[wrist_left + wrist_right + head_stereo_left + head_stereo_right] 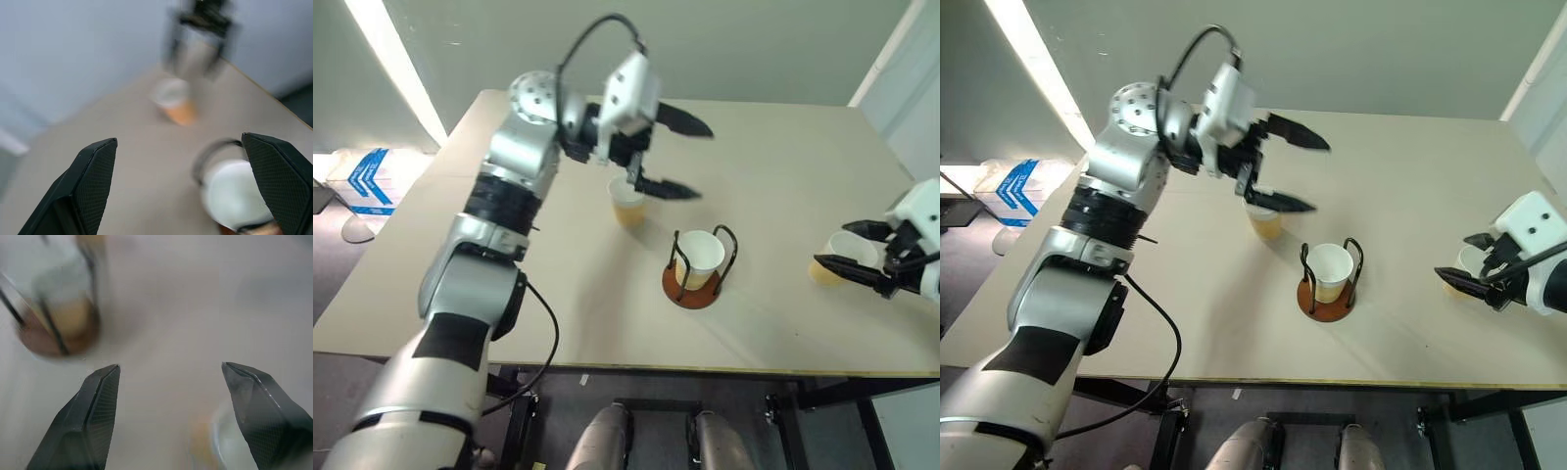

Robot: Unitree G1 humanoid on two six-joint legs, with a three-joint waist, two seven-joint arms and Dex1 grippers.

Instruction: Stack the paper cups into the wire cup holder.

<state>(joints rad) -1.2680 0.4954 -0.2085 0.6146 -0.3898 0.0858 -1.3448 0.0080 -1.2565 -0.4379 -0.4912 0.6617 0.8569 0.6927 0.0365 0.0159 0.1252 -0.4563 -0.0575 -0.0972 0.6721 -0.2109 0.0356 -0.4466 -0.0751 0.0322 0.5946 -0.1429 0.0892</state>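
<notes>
The wire cup holder [695, 290] stands mid-table with one paper cup [702, 257] upright inside its black loops. A second paper cup [628, 204] stands on the table just behind and left of the holder. My left gripper [704, 162] hovers open above that cup, pointing right, with nothing between its fingers [93, 181]. A third paper cup [835, 258] sits at the table's right side. My right gripper [832, 245] is open with its fingers [98, 416] well above that cup, and no grip shows. The holder [54, 313] lies ahead of it.
The tan table [783, 157] ends close in front at its near edge [705, 370]. A blue-and-white box [367, 181] lies on the floor to the left. A pale wall panel [911, 78] stands beyond the table's right corner.
</notes>
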